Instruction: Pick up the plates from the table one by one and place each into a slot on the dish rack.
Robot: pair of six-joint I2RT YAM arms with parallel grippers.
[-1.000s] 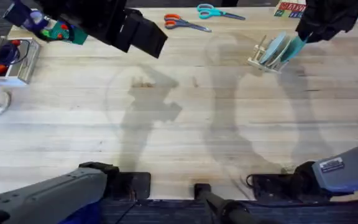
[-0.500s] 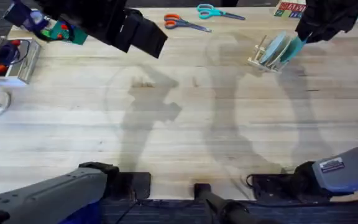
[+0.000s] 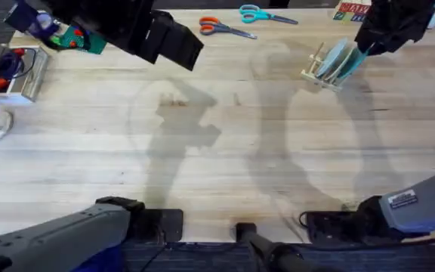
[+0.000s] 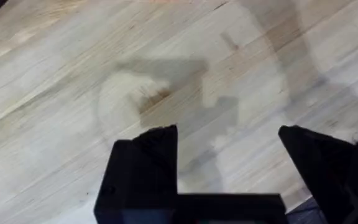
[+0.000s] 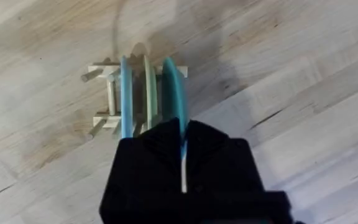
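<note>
Right wrist view: the right gripper (image 5: 183, 146) pinches the teal plate (image 5: 173, 93) by its rim, standing on edge in the dish rack (image 5: 107, 93) at the table's (image 3: 225, 151) far right, beside the cream plate (image 5: 149, 87). It looks thin, stiff and smooth, so slippery; the rim suits. Left gripper (image 4: 225, 146) gapes wide, empty.

Rack (image 3: 325, 66) on the table (image 3: 225, 143), directly under the right gripper (image 5: 183, 146). Three plates stand on edge in the rack, side by side; the plate (image 5: 174, 93) nearest the gripper sits between its fingers, the other two (image 5: 148, 87) beyond it. Left gripper (image 4: 229, 134) hangs over bare table, well apart from the rack. Scissors (image 3: 225, 29) lie between the two grippers, at the table's far edge.
</note>
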